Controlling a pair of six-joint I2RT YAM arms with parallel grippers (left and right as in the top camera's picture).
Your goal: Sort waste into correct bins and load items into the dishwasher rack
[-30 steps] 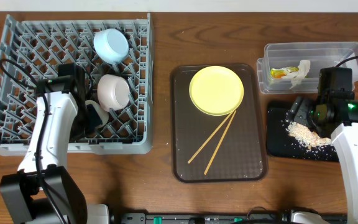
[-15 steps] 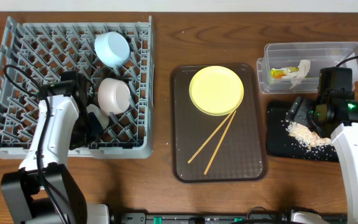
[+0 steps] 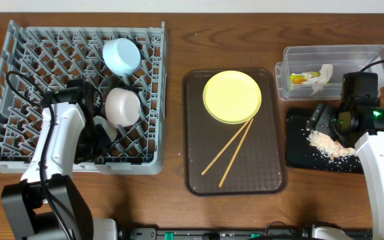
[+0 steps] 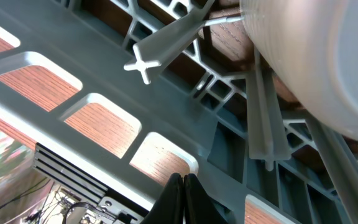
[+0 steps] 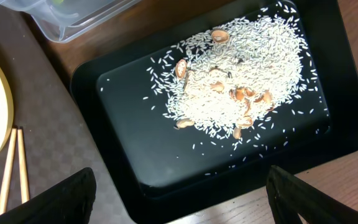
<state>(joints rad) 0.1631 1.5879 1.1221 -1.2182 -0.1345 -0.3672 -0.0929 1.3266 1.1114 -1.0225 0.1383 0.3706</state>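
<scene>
I'm finding the white bowl [image 3: 122, 105] racked beside my closed left claw [image 4: 183, 182], rice [image 5: 238, 93] lying under my open right claw [image 5: 182, 205]; yellow plate [image 3: 232, 97] and chopsticks [image 3: 232, 152] are waiting to its left.

Your left arm [image 3: 55, 140] is built of smooth white shells joined by black joint housings, with a bulky black base and a thin black cable [image 3: 9, 79] looping off near its wrist. Your right arm [image 3: 379, 160] matches it, white shell over black joints. It shows a small green light [image 3: 377, 113] on its dark housing and carries a boxy black wrist block with its own thin black lead. The left fingers [image 4: 174, 202] are slim, dark and tapered; the right fingers [image 5: 56, 202] are broad matte-black wedges
</scene>
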